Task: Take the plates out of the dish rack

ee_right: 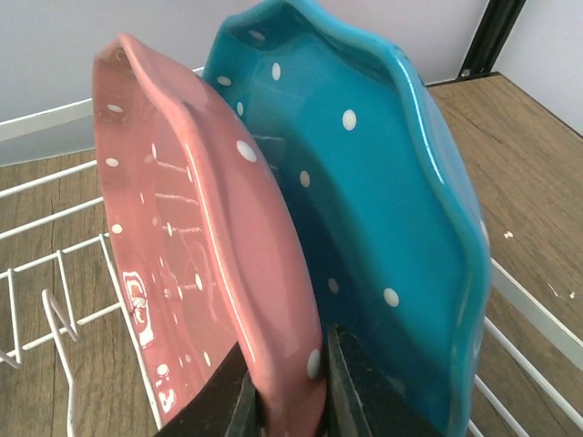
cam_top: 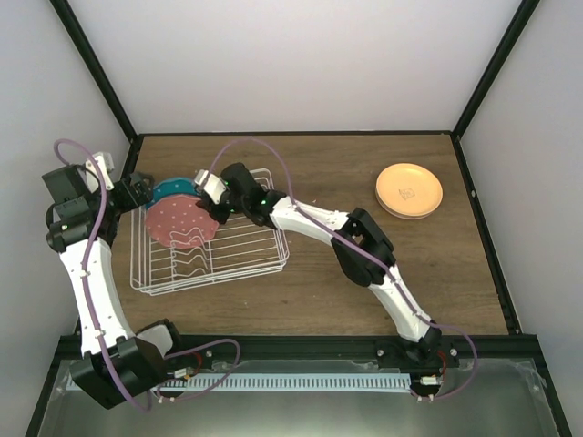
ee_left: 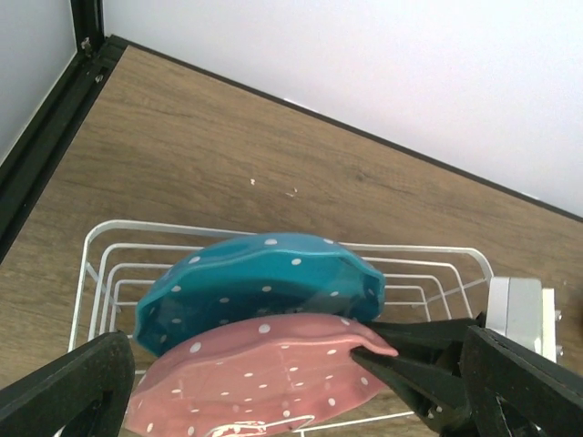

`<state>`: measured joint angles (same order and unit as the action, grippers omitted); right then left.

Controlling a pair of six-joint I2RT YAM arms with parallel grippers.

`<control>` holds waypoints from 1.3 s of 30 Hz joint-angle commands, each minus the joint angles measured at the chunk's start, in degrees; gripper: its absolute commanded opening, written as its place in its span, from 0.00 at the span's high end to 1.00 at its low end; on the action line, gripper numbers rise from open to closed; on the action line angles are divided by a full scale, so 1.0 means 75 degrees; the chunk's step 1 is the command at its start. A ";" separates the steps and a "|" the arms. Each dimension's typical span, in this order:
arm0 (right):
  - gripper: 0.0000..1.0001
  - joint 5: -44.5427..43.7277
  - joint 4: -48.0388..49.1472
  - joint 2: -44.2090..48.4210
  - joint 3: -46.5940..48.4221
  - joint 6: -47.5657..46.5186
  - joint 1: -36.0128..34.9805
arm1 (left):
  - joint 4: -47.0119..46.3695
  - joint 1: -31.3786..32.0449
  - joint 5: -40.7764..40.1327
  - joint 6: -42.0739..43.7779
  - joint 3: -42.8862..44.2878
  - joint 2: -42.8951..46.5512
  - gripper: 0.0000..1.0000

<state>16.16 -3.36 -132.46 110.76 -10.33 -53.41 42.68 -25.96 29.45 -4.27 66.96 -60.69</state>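
Two plates stand upright in the white wire dish rack (cam_top: 246, 264) at the left of the table: a white-dotted salmon-red plate (cam_top: 182, 223) in front and a white-dotted teal-blue plate (cam_top: 173, 189) behind it. My right gripper (ee_right: 291, 405) is shut on the salmon-red plate (ee_right: 200, 228), one finger on each face of its rim, the far finger between it and the teal-blue plate (ee_right: 364, 182). In the left wrist view that grip shows at the salmon-red plate's (ee_left: 264, 373) right edge. My left gripper (cam_top: 137, 191) hovers open at the rack's far left, holding nothing.
An orange-yellow plate (cam_top: 409, 190) lies flat at the table's far right, on top of something of the same outline. The right arm (cam_top: 364, 246) stretches across the middle of the table. Black frame posts border the table's edges.
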 commanded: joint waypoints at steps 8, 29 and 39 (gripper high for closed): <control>0.99 -0.1389 0.1879 0.1322 -0.1661 0.0394 -0.0562 | -0.0210 -0.0001 0.0092 -0.0743 0.0971 -0.0342 0.00; 0.99 -0.3471 0.3712 0.2575 -0.2302 0.0064 -0.0624 | -0.0416 -0.0009 0.0081 -0.1004 0.1143 -0.0594 0.00; 0.99 -0.3977 0.4034 0.3148 -0.2522 -0.0456 -0.0608 | -0.0533 -0.0019 0.0080 -0.1299 0.1342 -0.0624 0.00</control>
<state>-5.39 13.41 -116.46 89.93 -12.38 -58.85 40.14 -25.96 29.67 -12.49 74.72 -65.82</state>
